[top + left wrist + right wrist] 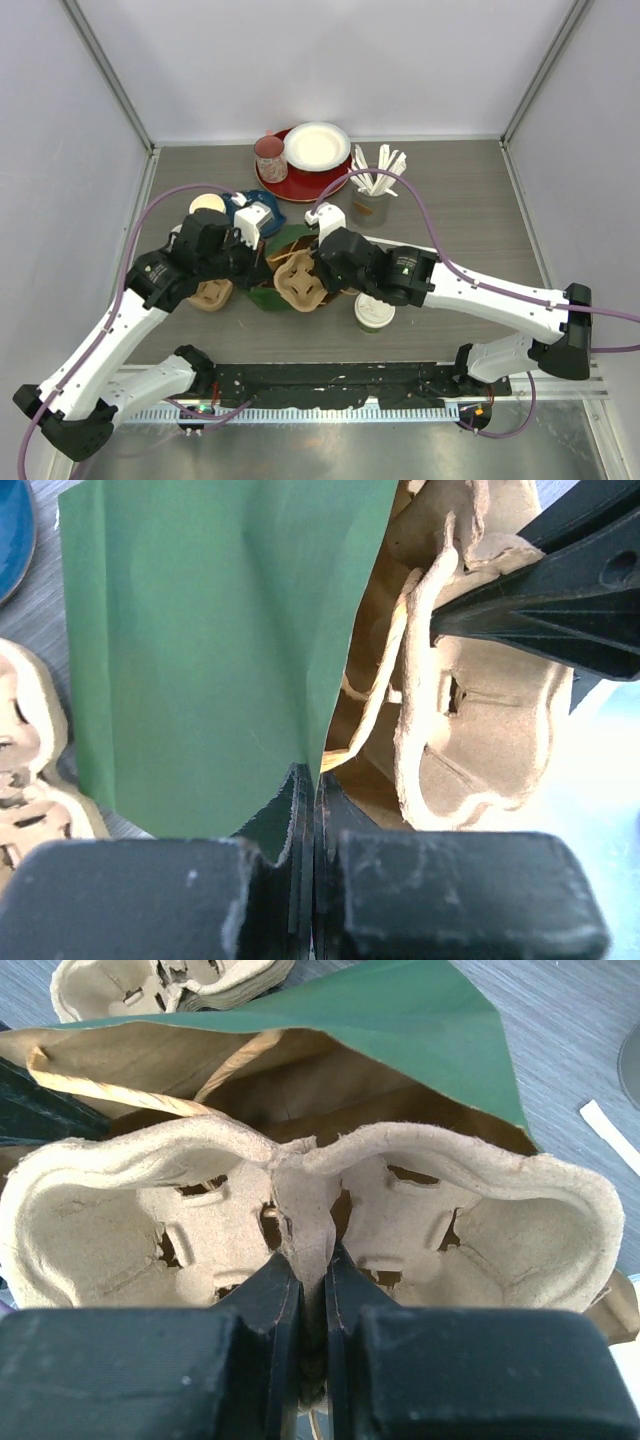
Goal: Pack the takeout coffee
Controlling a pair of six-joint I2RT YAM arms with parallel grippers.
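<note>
A green paper bag (285, 243) with a brown inside stands open upright at mid-table. My left gripper (257, 262) is shut on the edge of its mouth (312, 780). My right gripper (320, 265) is shut on the centre rib (305, 1260) of a brown pulp cup carrier (300, 282), which sits at the bag's mouth with both cup wells empty (470, 1240). One green takeout cup with a white lid (374, 312) stands to the right of the carrier. Another round cream-topped cup (207, 205) stands behind my left gripper.
A stack of spare pulp carriers (212, 293) lies left of the bag. A blue dish (252, 214) sits behind it. At the back stand a red plate (290, 185) bearing a white plate, a pink cup (270, 155) and a holder of white stirrers (372, 195).
</note>
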